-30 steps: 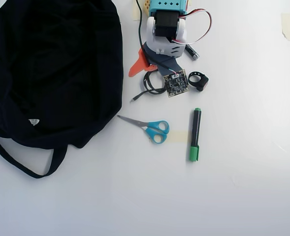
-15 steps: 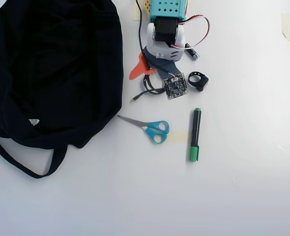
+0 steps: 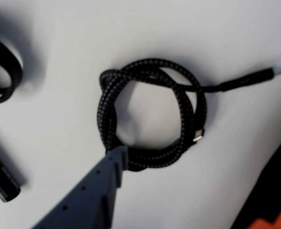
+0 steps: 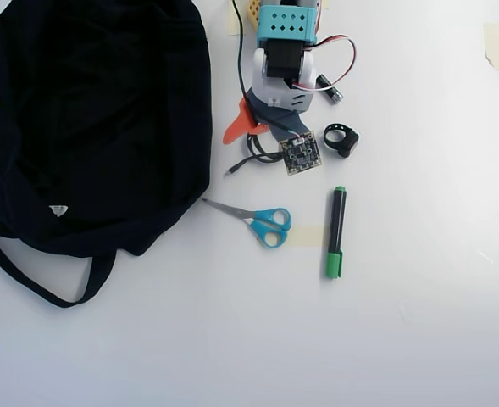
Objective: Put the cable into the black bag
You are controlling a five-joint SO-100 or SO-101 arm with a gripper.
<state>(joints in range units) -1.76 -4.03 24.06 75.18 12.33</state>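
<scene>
Gripper (image 3: 188, 191) hangs open over the cable (image 3: 150, 112), its grey finger (image 3: 104, 183) above the coil's near edge and the orange one at the frame's corner. Light, limp and braided, the coil should deform easily; pinching the bundled loops looks safest. It lies on the white surface (image 4: 418, 339), right of the black bag (image 4: 97, 127) in the overhead view.

My cable (image 3: 152, 112) is black braid flecked white; my bag (image 4: 92, 119) is black with a white tag. Scissors (image 4: 262, 220) have blue handles; marker (image 4: 335, 232) is black and green; desk (image 4: 401, 297) is white.
</scene>
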